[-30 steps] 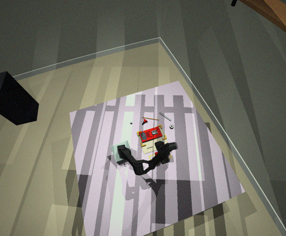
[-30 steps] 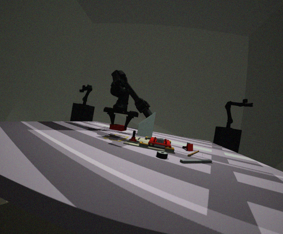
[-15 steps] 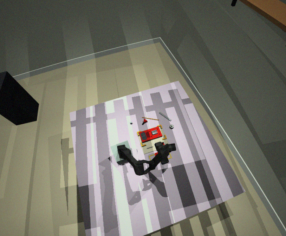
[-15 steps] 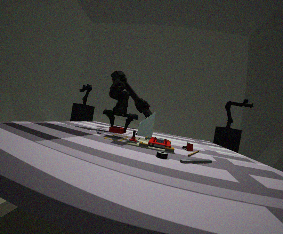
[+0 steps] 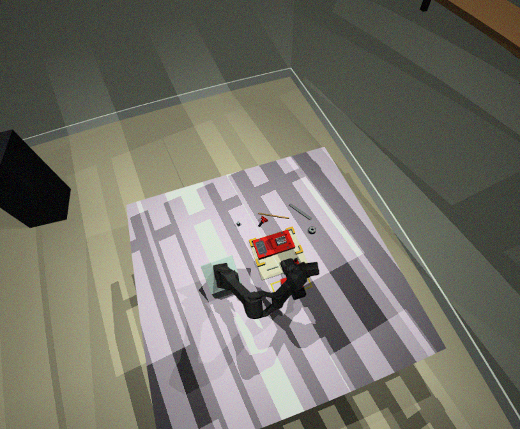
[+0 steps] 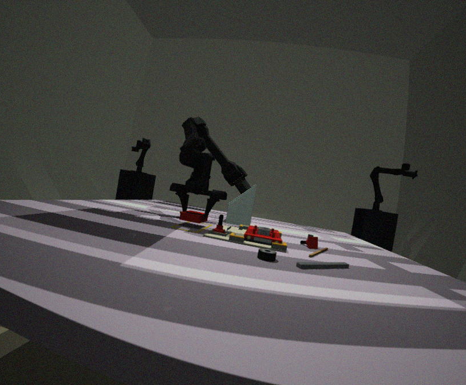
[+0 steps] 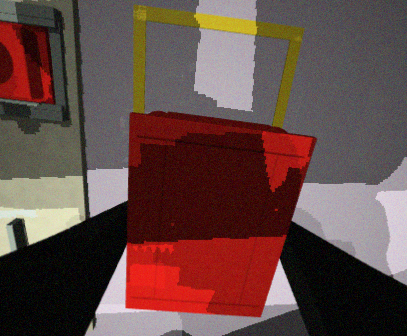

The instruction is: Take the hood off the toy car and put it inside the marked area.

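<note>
The red hood (image 6: 193,216) (image 7: 209,205) is off the car and hangs a little above the table. My gripper (image 6: 195,215) (image 7: 206,217) is shut on its two sides. The marked area, a yellow outline (image 7: 224,22), lies under and beyond the hood in the wrist view; the hood hides its near part. In the top view the arm covers most of the hood and outline. The red toy car (image 5: 273,243) (image 6: 263,235) sits between yellow corner pieces on the cream board (image 5: 268,273).
A red block with an upright black peg (image 6: 219,228) stands on the board near the hood. A translucent pane (image 6: 241,210) stands behind the board. A dark wheel (image 5: 312,230) (image 6: 267,254), grey bar (image 5: 299,211) (image 6: 322,264), orange stick (image 5: 274,215) and small red part (image 5: 263,220) (image 6: 312,242) lie past the car.
</note>
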Motion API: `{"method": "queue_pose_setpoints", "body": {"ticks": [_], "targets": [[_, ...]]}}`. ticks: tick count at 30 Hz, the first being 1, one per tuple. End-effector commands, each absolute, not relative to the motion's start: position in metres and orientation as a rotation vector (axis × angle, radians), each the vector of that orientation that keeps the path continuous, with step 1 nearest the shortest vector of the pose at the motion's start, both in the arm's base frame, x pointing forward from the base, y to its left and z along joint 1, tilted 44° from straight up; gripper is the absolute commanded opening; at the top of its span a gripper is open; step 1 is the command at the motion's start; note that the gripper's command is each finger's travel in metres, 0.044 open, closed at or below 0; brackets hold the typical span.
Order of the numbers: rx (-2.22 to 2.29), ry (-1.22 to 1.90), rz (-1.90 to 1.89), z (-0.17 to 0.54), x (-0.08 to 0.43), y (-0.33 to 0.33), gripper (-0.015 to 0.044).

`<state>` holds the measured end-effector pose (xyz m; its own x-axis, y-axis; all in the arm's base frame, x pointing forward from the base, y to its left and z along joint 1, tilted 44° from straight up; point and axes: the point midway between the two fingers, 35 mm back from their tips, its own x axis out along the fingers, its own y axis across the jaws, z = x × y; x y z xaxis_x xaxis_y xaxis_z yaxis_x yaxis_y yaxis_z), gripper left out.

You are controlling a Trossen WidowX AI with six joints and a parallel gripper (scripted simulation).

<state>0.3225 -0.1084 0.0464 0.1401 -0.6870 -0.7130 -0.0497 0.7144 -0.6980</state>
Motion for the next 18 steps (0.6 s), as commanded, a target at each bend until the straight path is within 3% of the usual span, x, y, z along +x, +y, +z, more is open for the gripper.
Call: {"method": "queue_pose_setpoints", "body": {"ticks": [1, 18], "targets": [[-0.671, 1.377, -0.505, 0.0435, 0.3226, -0.1088, 0.0000], [-0.671, 1.377, -0.505, 0.0375, 0.3238, -0.1145, 0.0000]]}}
